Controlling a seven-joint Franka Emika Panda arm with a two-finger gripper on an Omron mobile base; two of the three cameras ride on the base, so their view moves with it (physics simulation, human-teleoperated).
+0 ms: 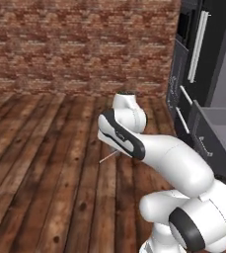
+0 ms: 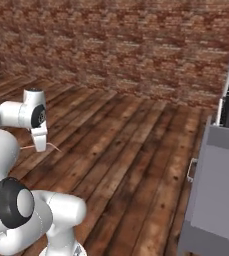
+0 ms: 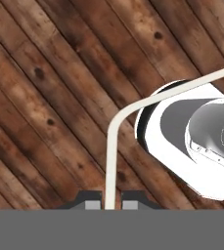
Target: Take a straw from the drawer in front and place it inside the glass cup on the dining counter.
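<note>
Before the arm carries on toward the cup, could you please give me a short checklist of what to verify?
1. Gripper shut on the straw: ok, it rises between the tips.
2. Straw clear of the floor: ok, held above the planks.
3. Straw straight: not ok in the hand view, where it looks bent.
4. Drawer closed: not ok, it stands open.
5. Glass cup located: cannot tell.
6. Path to the dining counter: cannot tell.
</note>
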